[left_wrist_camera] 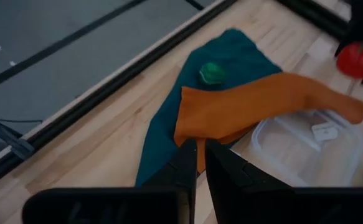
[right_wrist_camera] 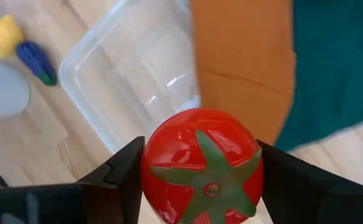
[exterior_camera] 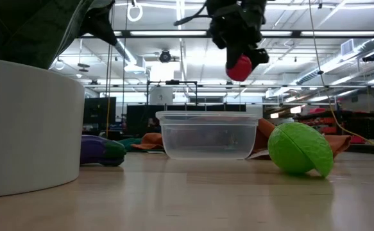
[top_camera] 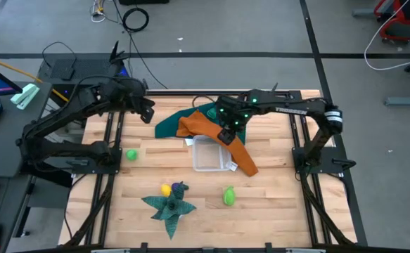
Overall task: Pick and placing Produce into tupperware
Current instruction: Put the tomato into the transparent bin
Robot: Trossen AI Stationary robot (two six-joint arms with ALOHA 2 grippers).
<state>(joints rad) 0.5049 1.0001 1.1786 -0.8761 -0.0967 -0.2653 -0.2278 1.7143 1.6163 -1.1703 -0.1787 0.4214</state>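
My right gripper (top_camera: pixel 226 133) is shut on a red toy tomato (right_wrist_camera: pixel 200 168) and hangs above the far side of the clear tupperware (top_camera: pixel 212 154), beside the orange cloth (top_camera: pixel 222 140). In the low view the tomato (exterior_camera: pixel 240 67) is well above the tupperware (exterior_camera: pixel 207 135). My left gripper (left_wrist_camera: pixel 197 163) is shut on nothing and hovers over the table's far left part (top_camera: pixel 146 112). A green piece (top_camera: pixel 131 154), a light green piece (top_camera: pixel 228 195), a yellow piece (top_camera: pixel 166 189) and a purple piece (top_camera: pixel 180 187) lie on the table. Another green piece (left_wrist_camera: pixel 213 71) rests on the teal cloth. My right gripper pinches the tomato between its two fingers, one pad on each side of its round body (right_wrist_camera: pixel 147 168). The fingers (right_wrist_camera: pixel 122 177) come from above, pointing down. The tomato is lifted clear, its green leafy top (right_wrist_camera: pixel 212 180) turned toward the wrist camera.
The teal cloth (top_camera: pixel 180 121) lies at the far middle with the orange cloth draped over it and along the tupperware's right side. The star-shaped dark green plant (top_camera: pixel 171 205) sits near the front edge beside the yellow and purple pieces. A white round object (exterior_camera: pixel 26 128) fills the low view's left.
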